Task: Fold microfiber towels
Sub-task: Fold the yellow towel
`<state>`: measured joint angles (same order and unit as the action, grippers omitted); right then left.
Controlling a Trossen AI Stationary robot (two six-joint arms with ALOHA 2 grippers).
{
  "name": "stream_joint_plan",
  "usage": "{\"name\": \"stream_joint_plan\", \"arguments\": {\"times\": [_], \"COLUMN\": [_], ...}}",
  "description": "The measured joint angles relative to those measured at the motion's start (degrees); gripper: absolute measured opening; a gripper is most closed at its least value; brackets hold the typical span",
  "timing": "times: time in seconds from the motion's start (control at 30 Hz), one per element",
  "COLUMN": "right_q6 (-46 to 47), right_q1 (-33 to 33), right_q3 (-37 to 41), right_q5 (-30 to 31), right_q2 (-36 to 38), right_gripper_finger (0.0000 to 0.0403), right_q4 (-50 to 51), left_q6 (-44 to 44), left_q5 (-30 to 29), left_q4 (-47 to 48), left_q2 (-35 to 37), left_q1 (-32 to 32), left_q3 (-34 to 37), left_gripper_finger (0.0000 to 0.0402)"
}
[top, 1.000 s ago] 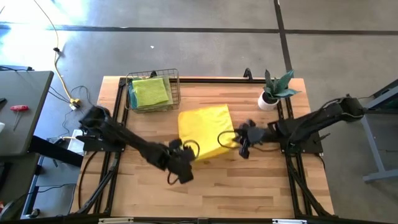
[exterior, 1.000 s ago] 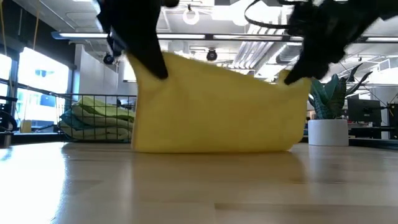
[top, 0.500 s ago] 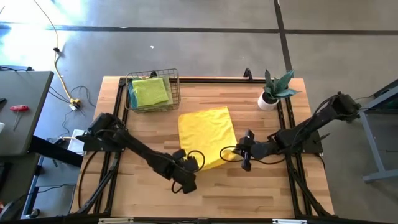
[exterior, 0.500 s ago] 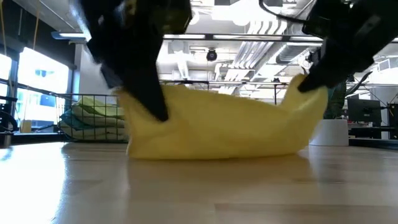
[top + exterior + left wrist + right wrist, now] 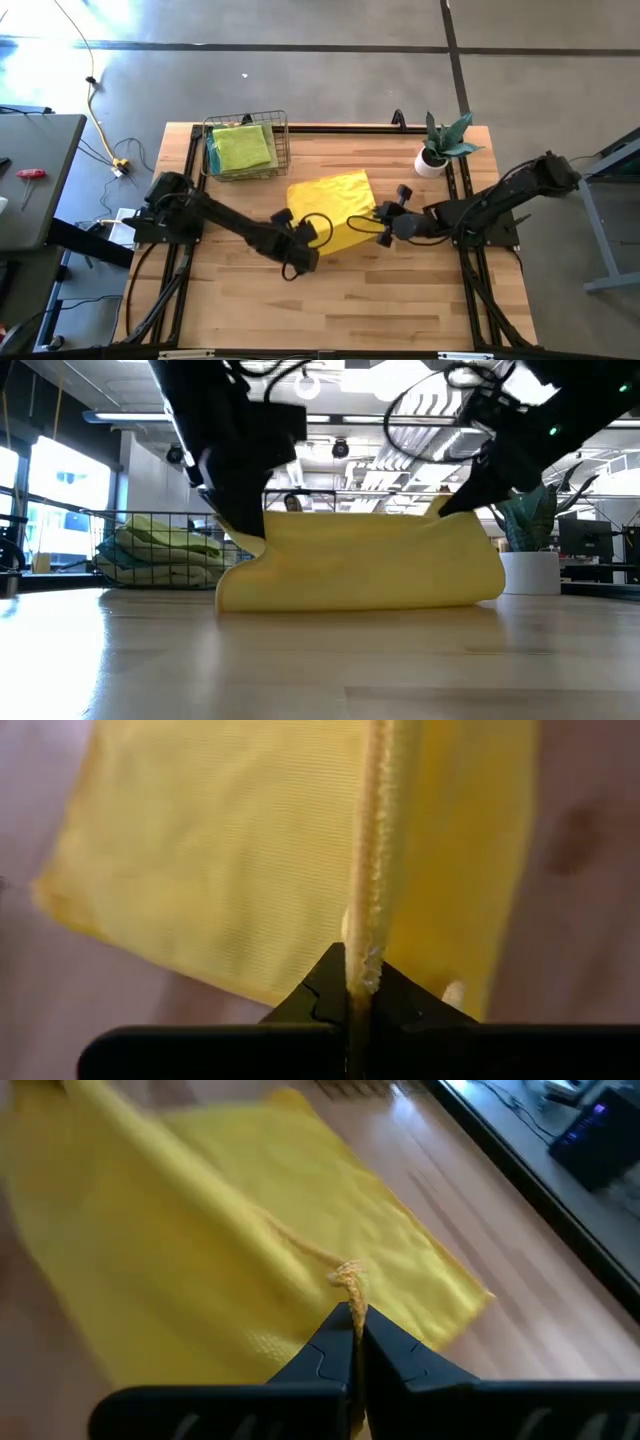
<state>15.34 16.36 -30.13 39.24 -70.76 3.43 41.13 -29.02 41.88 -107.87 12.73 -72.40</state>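
Observation:
A bright yellow microfiber towel lies mid-table, its far part flat on the wood and its near edge raised between the two grippers. My left gripper is shut on the raised edge's left end. My right gripper is shut on its right end. Lime green and pale green towels lie folded in the wire basket at the far left; they also show in the low view. My left gripper pinches the towel's near edge at its left corner between its two fingers, which slant down from the left. The edge stands up out of the fingertips, and the cloth below slopes to the table. My right gripper pinches the towel's near right corner between its two fingertips, slanting down from the table's right and near side. The corner is lifted, and the cloth runs from it down to the part that lies on the table.
A small potted plant stands at the far right, close behind my right arm. Bare wood lies on the near side of the towel. A black frame rail runs along the table's edges.
Both grippers first went toward the table's near edge and down, drawing the towel's held edge out, then came back toward the far edge. The held edge now hangs lower than a second ago and stands over the towel's near part, while the far part has stayed on the table.

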Motion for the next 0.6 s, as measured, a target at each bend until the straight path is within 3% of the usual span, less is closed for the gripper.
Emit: {"name": "stream_joint_plan", "arguments": {"times": [0.47,0.6], "right_q6": [-11.70,-13.47], "right_q1": [-16.54,-20.35], "right_q3": [0.00,-0.03], "right_q5": [-0.81,-5.69], "right_q2": [-7.04,-10.72], "right_gripper_finger": [0.0000,0.0000], "right_q4": [-9.98,-14.71], "left_q6": [-9.67,-10.45], "left_q5": [-1.51,-1.31], "left_q4": [1.78,2.85], "left_q2": [0.00,-0.02], "left_q1": [-11.91,-14.34], "left_q3": [2.00,2.24], "left_gripper_finger": [0.0000,0.0000]}}
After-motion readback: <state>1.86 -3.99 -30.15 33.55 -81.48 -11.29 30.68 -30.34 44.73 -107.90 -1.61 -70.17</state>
